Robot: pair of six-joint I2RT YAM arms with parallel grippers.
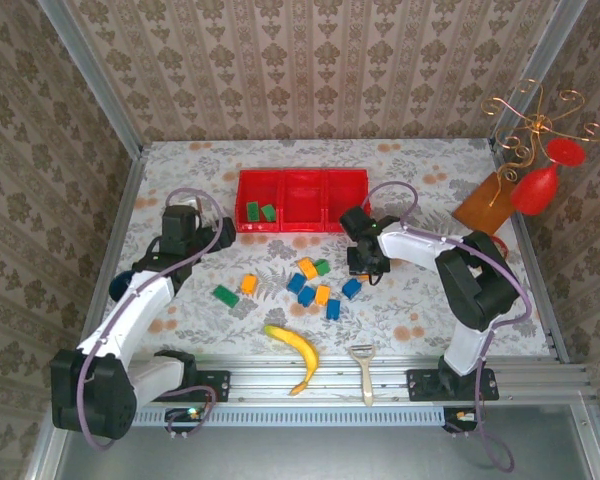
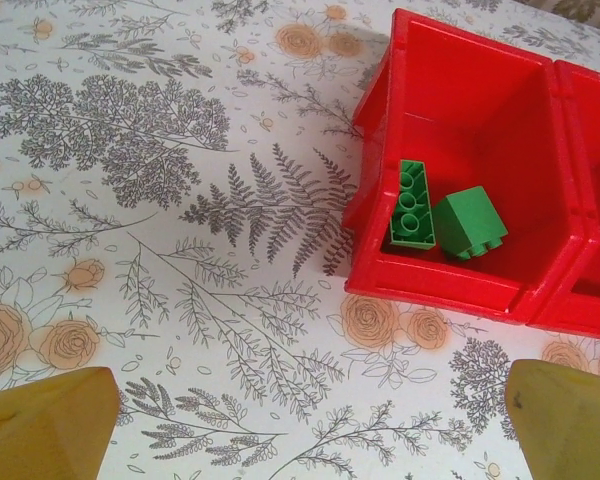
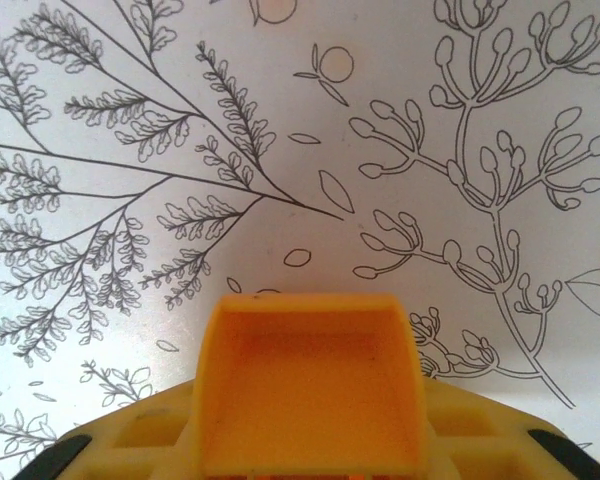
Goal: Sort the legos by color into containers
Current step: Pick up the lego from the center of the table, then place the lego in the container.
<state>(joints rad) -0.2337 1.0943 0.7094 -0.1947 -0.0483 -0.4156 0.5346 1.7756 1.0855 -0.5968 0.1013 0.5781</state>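
Sitting clamped within right gripper (image 1: pixel 365 268), orange lego (image 3: pixel 310 385), over tablecloth (image 3: pixel 130 100)

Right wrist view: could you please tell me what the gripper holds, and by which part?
The right gripper holds an orange lego by its near end, hollow side facing the camera.

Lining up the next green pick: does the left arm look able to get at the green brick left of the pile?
Probably yes. The left pincer is open and empty by the red tray, and the green brick lies uncovered on the table nearby, an orange brick close beside it.
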